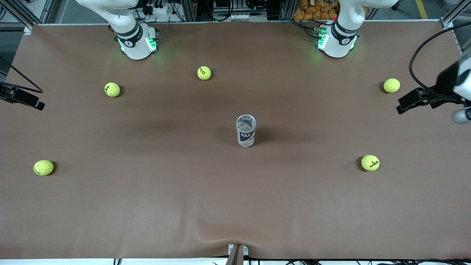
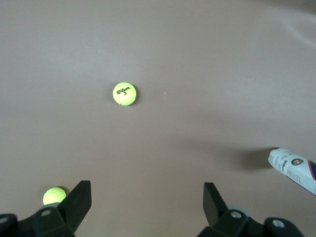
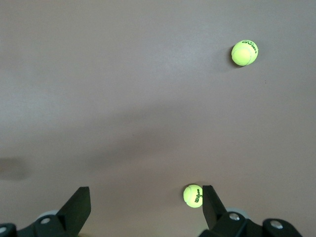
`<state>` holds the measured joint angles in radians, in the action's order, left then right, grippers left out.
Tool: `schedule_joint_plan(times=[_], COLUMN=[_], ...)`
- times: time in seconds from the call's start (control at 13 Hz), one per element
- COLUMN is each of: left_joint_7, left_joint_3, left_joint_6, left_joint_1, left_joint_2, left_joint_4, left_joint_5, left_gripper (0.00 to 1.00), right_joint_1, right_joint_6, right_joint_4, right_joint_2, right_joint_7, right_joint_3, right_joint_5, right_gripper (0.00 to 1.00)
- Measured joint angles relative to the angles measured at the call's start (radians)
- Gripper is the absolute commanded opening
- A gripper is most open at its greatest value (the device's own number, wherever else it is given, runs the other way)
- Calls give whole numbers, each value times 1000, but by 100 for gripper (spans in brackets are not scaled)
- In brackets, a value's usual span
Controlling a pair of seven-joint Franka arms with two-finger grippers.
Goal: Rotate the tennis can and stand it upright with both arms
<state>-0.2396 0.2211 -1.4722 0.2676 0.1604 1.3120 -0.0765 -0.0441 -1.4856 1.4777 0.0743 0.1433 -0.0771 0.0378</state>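
Observation:
The tennis can (image 1: 245, 130) stands upright in the middle of the table, open silver rim up, with its white, navy and red label showing. Only its end (image 2: 294, 171) shows at the edge of the left wrist view. My left gripper (image 1: 404, 103) hangs over the left arm's end of the table, well apart from the can; its jaws (image 2: 147, 207) are open with nothing between them. My right gripper (image 1: 34, 103) hangs over the right arm's end, also apart from the can. It is open (image 3: 146, 207) and empty, and the can is out of the right wrist view.
Several yellow-green tennis balls lie scattered on the brown table: one (image 1: 204, 73) between the arm bases, one (image 1: 112, 89) and one (image 1: 43, 167) toward the right arm's end, one (image 1: 391, 85) and one (image 1: 370, 162) toward the left arm's end.

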Motion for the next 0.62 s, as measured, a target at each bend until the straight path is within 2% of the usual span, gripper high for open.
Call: schedule_joint_plan(times=[0.46, 0.62], left_joint_7=[4, 4], left_joint_3=[-25, -158], left_joint_6=[2, 2], left_joint_1=[-31, -156], left_joint_2=[0, 0], left_joint_4=[11, 18], left_joint_5=[-14, -5], left_gripper=[100, 100], right_joint_1=[0, 0], right_joint_6=[0, -1], right_joint_4=[0, 0], right_joint_2=[0, 0], right_joint_7=[0, 0], right_joint_3=[0, 1], right_joint_5=[0, 0], right_gripper=[100, 100])
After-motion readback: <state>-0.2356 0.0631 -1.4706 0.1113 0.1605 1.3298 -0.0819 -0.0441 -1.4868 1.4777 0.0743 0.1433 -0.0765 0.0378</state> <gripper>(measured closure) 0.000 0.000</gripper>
